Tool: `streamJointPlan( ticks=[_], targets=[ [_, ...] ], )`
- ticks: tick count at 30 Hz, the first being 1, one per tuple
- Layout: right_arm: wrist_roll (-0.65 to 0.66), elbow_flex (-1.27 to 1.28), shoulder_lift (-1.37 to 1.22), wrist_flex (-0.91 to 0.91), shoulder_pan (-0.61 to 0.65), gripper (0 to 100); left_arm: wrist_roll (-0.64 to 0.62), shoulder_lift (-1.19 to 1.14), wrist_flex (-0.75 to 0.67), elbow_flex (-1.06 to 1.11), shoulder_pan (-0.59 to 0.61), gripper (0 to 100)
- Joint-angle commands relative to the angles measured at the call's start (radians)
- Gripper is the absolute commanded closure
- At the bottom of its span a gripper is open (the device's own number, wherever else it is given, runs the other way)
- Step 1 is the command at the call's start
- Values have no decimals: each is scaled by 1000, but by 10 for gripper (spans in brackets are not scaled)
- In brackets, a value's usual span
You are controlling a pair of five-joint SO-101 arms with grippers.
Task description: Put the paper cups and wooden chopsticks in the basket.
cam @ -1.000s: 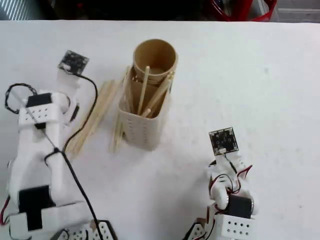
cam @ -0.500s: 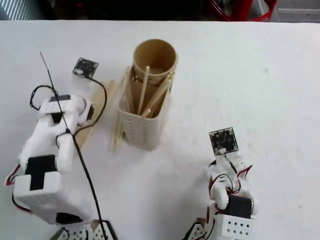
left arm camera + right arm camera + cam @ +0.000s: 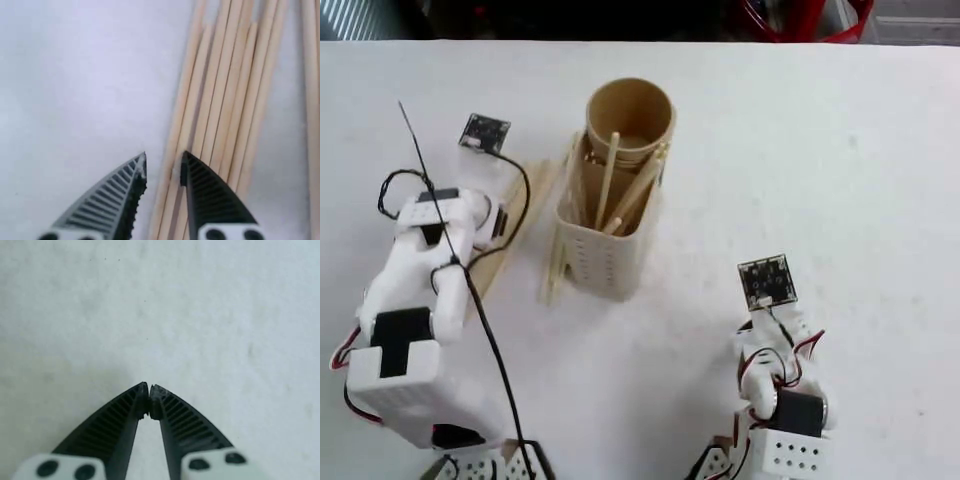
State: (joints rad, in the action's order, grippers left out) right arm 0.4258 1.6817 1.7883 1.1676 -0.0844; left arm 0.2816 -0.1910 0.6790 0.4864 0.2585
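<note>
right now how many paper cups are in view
1: the paper cup stands upright in the far end of the basket. Others may be nested inside it, which cannot be told from above.

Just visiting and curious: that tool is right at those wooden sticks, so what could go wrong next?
The left tool straddles only the edge sticks of the tight chopsticks bundle, so it may lift few and scatter neighbours. The basket already holds a paper cup and leaning sticks; new ones could snag.
</note>
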Motion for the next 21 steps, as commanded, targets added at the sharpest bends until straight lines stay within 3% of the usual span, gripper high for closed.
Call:
streamJointPlan(
  ticks=[1,21],
  targets=[
    [-2,9,2,-12,-1,981,-12,1,-11,-38,10,865],
    [-2,9,2,-12,-1,981,66,-2,104,-97,18,864]
  ],
)
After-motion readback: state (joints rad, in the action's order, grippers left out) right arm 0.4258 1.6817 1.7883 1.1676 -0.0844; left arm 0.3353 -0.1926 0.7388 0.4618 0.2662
